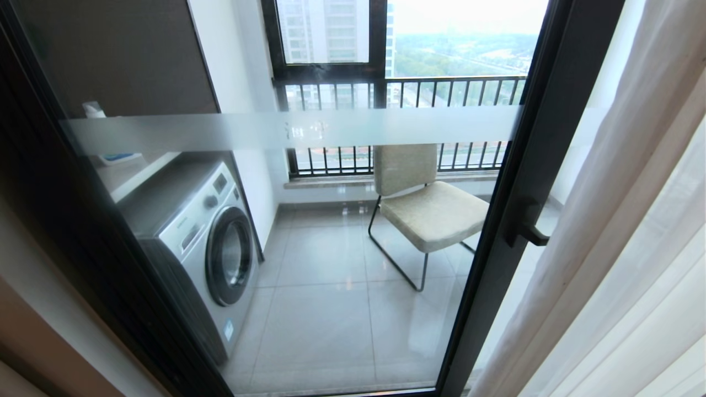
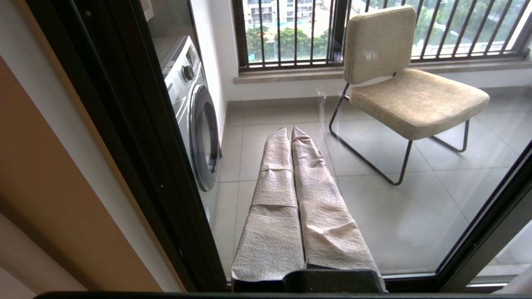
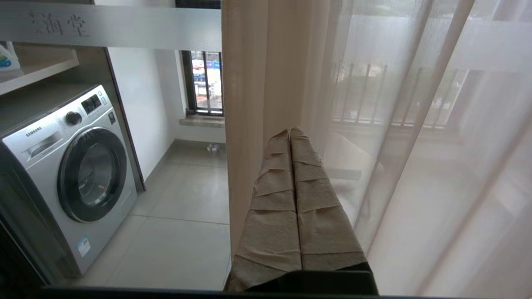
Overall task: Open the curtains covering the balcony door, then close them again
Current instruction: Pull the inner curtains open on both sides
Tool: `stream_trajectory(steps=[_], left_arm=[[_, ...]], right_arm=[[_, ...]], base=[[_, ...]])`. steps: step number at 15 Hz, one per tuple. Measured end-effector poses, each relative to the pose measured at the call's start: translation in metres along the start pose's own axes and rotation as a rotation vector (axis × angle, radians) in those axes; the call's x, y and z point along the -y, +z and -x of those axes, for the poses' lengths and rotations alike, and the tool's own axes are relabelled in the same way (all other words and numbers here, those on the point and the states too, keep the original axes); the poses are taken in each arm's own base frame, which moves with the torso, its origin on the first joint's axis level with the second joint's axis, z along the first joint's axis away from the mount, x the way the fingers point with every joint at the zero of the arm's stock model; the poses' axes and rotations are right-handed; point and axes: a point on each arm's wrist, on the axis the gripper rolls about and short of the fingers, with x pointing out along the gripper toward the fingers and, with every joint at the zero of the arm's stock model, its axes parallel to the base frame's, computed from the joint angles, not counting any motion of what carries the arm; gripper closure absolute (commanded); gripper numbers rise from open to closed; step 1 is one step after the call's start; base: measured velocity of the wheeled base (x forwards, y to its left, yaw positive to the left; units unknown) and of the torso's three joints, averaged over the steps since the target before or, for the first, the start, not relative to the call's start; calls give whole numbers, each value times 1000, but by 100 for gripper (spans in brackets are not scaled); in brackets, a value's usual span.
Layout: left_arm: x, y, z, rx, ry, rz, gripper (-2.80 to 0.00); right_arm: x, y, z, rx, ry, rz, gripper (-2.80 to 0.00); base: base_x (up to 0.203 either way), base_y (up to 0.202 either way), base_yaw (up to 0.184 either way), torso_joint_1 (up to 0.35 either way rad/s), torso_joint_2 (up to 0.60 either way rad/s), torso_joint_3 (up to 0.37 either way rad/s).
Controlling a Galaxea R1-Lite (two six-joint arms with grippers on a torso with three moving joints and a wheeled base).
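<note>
The balcony door [image 1: 331, 259] is a tall glass panel in a black frame, with a frosted band [image 1: 292, 129] and a black handle [image 1: 527, 226] on its right stile. The sheer white curtains [image 1: 623, 248] hang gathered at the right and leave the glass uncovered. Neither arm shows in the head view. My right gripper [image 3: 290, 131] is shut and empty, its tape-wrapped fingers pointing at the curtains' [image 3: 266, 83] folded near edge, close to it; whether they touch I cannot tell. My left gripper [image 2: 289, 131] is shut and empty too, pointing at the door glass [image 2: 415, 216].
Behind the glass on the balcony stand a washing machine [image 1: 204, 242] at the left and a beige chair [image 1: 430, 209] with black legs. A black-framed window with railing bars [image 1: 441, 88] lies beyond. The door's left frame [image 2: 137, 145] meets a beige wall [image 1: 33, 309].
</note>
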Motion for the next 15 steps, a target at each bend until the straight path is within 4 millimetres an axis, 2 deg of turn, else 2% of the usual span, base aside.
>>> stream_trajectory(steps=[1, 4, 9, 15], left_arm=[[0, 0, 0, 0, 0, 0, 0], [0, 0, 0, 0, 0, 0, 0], [0, 0, 0, 0, 0, 0, 0], [0, 0, 0, 0, 0, 0, 0]], right_arm=[[1, 8, -5, 6, 5, -7, -280], [0, 20, -14, 11, 69, -13, -280], [2, 27, -32, -24, 95, -14, -280], [9, 55, -93, -32, 92, -1, -280]], base=[[0, 0, 0, 0, 0, 0], [0, 0, 0, 0, 0, 0], [0, 0, 0, 0, 0, 0], [0, 0, 0, 0, 0, 0]])
